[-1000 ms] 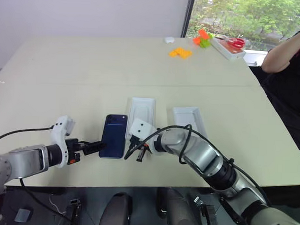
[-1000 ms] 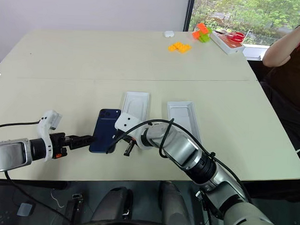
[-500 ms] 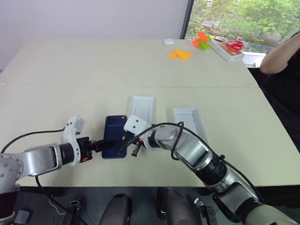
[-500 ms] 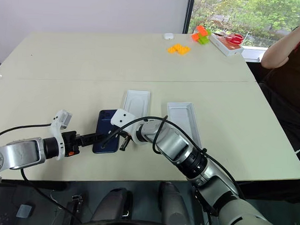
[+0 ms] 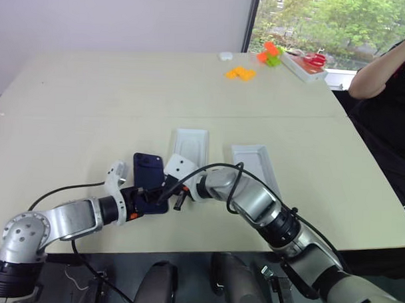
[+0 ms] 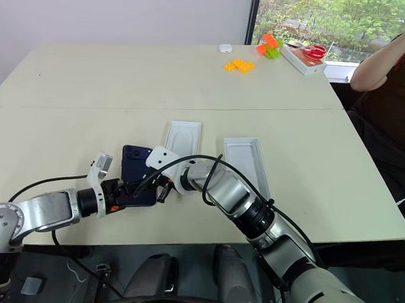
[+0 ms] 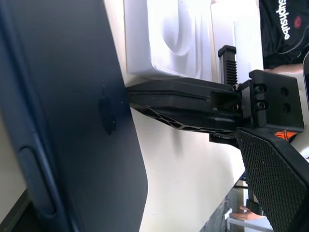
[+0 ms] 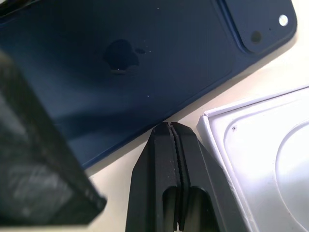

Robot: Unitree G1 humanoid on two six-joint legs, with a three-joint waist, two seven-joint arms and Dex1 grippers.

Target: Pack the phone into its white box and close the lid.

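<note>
The dark navy phone (image 5: 148,176) lies back-up on the table, near the front edge. My left gripper (image 5: 146,201) is open at the phone's near end, one finger pad (image 7: 275,183) standing clear of the phone's side. My right gripper (image 8: 169,126) is shut on nothing, its tips touching the phone's long edge on the side facing the white box with an oval recess (image 5: 191,146). The all-white lid (image 5: 255,161) lies open side up further right. The white box is just right of the phone.
At the far right of the table lie orange blocks (image 5: 242,73), green and orange blocks (image 5: 271,54), a white tray holding red scissors (image 5: 305,65) and a small white object (image 5: 226,56). A person's arm (image 5: 385,65) rests past the table's right edge.
My left gripper has moved right and rolled, coming round the phone's near end. The shut right gripper has edged left against the phone, which now lies slightly further from the white box.
</note>
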